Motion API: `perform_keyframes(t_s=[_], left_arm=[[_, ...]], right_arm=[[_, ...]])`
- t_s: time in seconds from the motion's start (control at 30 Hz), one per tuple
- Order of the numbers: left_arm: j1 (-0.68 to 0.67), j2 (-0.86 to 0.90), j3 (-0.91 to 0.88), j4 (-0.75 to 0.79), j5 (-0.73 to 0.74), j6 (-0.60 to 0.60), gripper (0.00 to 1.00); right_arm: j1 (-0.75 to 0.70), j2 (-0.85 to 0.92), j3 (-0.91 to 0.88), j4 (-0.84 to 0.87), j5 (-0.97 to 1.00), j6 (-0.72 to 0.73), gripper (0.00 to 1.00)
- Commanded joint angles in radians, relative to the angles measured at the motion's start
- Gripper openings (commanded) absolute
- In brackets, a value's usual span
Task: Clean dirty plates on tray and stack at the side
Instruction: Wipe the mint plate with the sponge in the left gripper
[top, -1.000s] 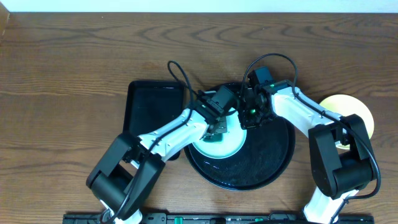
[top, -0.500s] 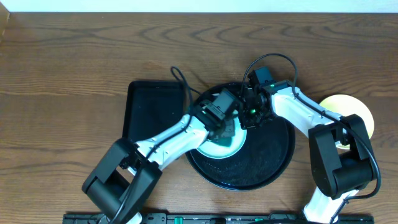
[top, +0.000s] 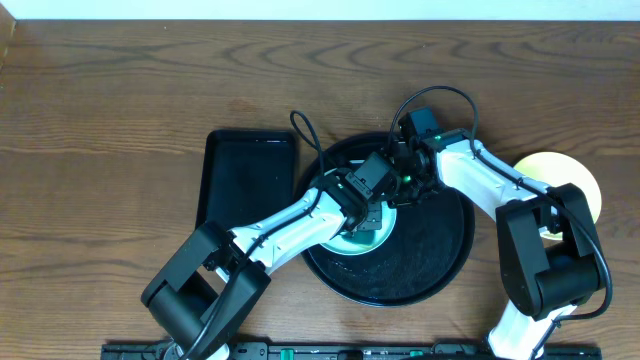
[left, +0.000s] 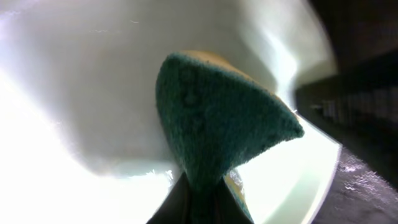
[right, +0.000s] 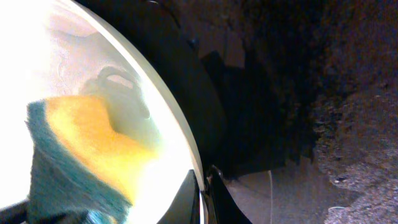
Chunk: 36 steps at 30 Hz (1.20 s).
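A pale mint-blue plate (top: 350, 243) lies in the left half of the round black tray (top: 432, 268). My left gripper (top: 370, 213) is shut on a green and yellow sponge (left: 217, 124) and presses it onto the plate (left: 93, 74). My right gripper (top: 400, 186) is shut on the plate's rim (right: 186, 134) at its far right edge; its fingers (right: 205, 186) pinch the thin edge. The sponge also shows in the right wrist view (right: 81, 149). A pale yellow plate (top: 586, 180) lies on the table to the right, outside the tray. I see no second mint plate.
A smaller rectangular black tray (top: 248, 175) lies left of the round tray, under the left arm's cable. The right arm reaches over the round tray's far right rim. The wooden table (top: 120, 100) extends to the back and left.
My left gripper has slid the sponge to the right across the mint plate, towards the right gripper. The right gripper has stayed on the rim.
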Motion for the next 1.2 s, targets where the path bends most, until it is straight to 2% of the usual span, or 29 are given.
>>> perform_keyframes(t_s=[0.0, 0.13, 0.4, 0.53, 0.67, 0.8, 0.97, 1.17], left_arm=[[0.051, 0.032, -0.026, -0.071, -0.143, 0.023, 0.08], [0.117, 0.001, -0.024, -0.064, -0.145, 0.074, 0.07], [0.197, -0.025, -0.017, -0.020, -0.135, 0.073, 0.08], [0.174, -0.023, -0.017, 0.022, 0.029, 0.074, 0.08], [0.130, -0.009, -0.019, 0.020, 0.080, 0.108, 0.08], [0.076, -0.002, -0.022, -0.010, 0.203, 0.230, 0.08], [0.080, -0.004, -0.022, -0.117, 0.196, 0.324, 0.08], [0.185, -0.006, -0.019, -0.135, 0.083, 0.328, 0.07]], right_arm=[[0.021, 0.004, -0.014, -0.003, 0.020, 0.014, 0.03], [0.021, 0.004, -0.014, -0.003, 0.020, 0.014, 0.03], [0.021, 0.004, -0.014, -0.003, 0.020, 0.014, 0.03], [0.021, 0.004, -0.014, -0.003, 0.020, 0.014, 0.03], [0.021, 0.004, -0.014, -0.003, 0.020, 0.014, 0.03], [0.021, 0.004, -0.014, -0.008, 0.020, 0.014, 0.03], [0.021, 0.004, -0.014, -0.007, 0.020, 0.014, 0.03], [0.021, 0.004, -0.014, -0.008, 0.020, 0.014, 0.03]])
